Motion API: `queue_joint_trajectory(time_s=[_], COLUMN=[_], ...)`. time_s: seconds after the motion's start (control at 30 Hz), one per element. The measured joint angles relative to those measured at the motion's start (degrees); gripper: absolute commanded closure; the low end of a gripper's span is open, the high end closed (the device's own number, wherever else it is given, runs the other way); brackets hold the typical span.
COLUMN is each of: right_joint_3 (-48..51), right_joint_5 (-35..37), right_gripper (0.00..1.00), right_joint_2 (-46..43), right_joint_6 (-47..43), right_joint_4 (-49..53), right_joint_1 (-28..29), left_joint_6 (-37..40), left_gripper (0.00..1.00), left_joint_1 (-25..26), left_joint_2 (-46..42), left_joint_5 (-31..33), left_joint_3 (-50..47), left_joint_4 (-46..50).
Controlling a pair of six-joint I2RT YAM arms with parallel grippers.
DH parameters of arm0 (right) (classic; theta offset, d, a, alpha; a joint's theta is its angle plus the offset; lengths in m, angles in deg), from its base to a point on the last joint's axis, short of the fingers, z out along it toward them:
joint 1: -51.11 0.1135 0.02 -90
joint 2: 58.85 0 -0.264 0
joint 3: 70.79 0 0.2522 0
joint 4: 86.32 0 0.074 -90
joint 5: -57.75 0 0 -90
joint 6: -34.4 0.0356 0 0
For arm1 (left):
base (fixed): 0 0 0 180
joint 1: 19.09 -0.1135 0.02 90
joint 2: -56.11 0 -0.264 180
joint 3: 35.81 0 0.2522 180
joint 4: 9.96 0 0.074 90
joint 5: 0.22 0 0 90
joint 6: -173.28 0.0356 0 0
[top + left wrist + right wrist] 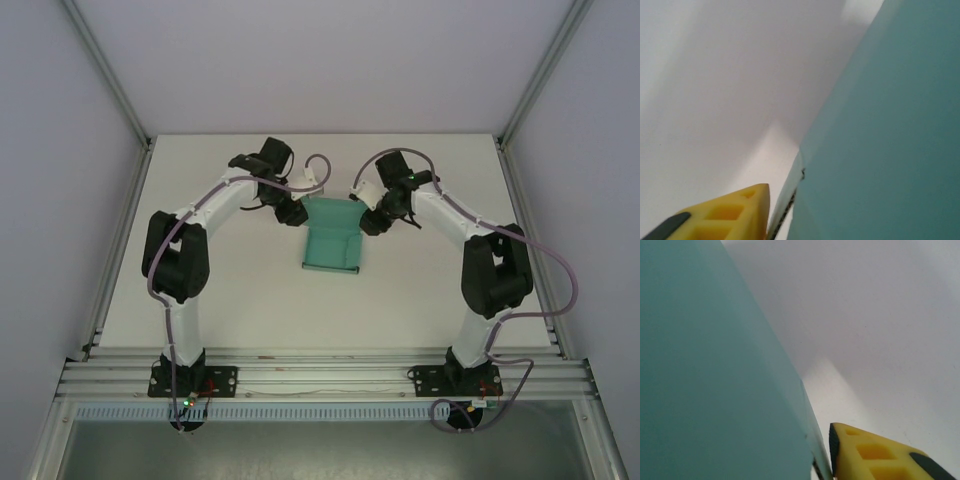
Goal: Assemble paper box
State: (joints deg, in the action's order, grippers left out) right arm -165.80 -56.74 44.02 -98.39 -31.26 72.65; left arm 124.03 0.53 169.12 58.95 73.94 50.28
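1. The paper box [332, 240] lies in the middle of the white matte table [200, 290], between the two arms. It is thin teal-green card, plain and smooth, and partly folded: a flat floor panel, a low lip raised along its near edge, and a paler panel at the far end.
2. In the top view the left gripper [297, 213] is at the far left corner of the card and the right gripper [368, 222] at the far right corner. Both are right against its edge.
3. In the left wrist view, a smooth teal face fills the right side, its edge running diagonally. The left finger [735, 210] — yellow moulded plastic with hollow cells and a dark pad — stands just beside it.
4. The right wrist view mirrors this: teal card on the left, the right finger [870, 450] close beside its edge.
5. Each gripper's other finger is hidden behind the card, so I cannot tell whether either is pinching it.
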Motion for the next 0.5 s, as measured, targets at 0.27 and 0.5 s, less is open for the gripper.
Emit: queue_joint_trajectory(time_s=[0.27,0.5], right_joint_3=[-1.22,-0.76], right_joint_5=[0.02,1.88], right_gripper=[0.81,0.44], right_joint_2=[0.0,-0.24], right_joint_6=[0.07,3.17], right_joint_4=[1.66,0.28], right_joint_1=[0.0,0.0], left_joint_6=[-0.35,-1.88], left_gripper=[0.79,0.32], left_joint_1=[1.42,1.77], left_joint_2=[0.0,-0.17], left_joint_5=[1.81,3.58], left_joint_3=[0.42,-0.15], left_joint_4=[0.0,-1.27])
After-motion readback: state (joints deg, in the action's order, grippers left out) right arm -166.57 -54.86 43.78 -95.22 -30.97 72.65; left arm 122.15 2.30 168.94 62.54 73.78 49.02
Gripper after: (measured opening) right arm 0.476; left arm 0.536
